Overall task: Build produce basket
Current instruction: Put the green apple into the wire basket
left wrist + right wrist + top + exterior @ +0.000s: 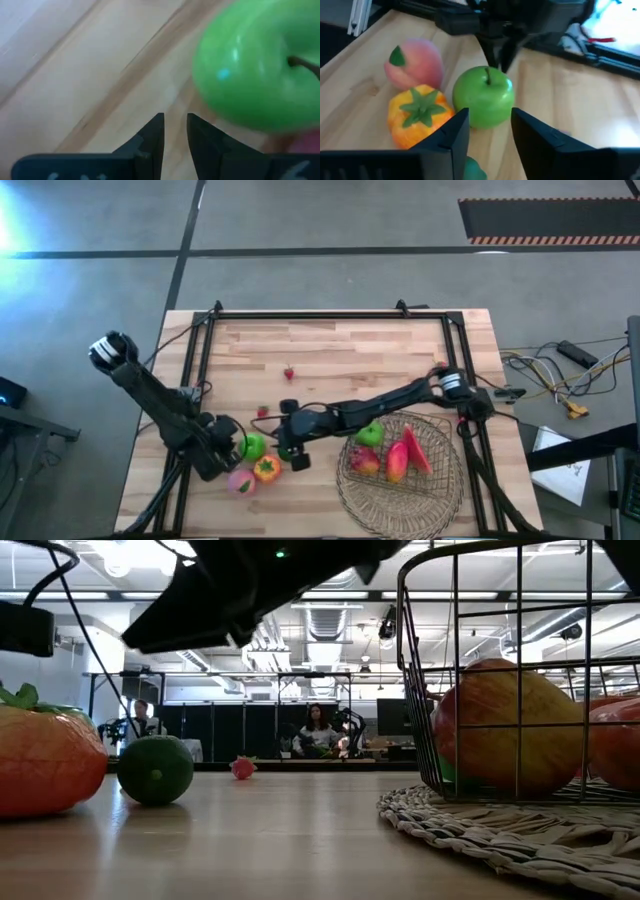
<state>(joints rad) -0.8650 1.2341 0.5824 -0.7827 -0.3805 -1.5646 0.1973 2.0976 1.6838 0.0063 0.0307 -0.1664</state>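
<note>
Pale wood counter (pixel 340 345) under both arms, a workshop with seated people beyond it in the low view; the basket (pixel 440 485) sits on a straw mat (pixel 500 830) at the near right, already holding a green apple, a reddish apple and a long red piece; left of it, near the front edge, lie a second green apple (pixel 252 446), an orange fruit (pixel 266 469) and a pink peach (pixel 240 482); two small red berries rest farther back; the right claw (pixel 292 452) hangs just right of that loose apple, fingers spread with nothing between them; the left claw (pixel 228 442) sits just left of the same apple, fingers nearly pressed together on nothing; judged step: picking the loose apple with the right claw; to do it well, centre the fingers on the apple's widest part, come down clear of the orange fruit, and close gently so the round shape does not squirt toward the left claw
</note>
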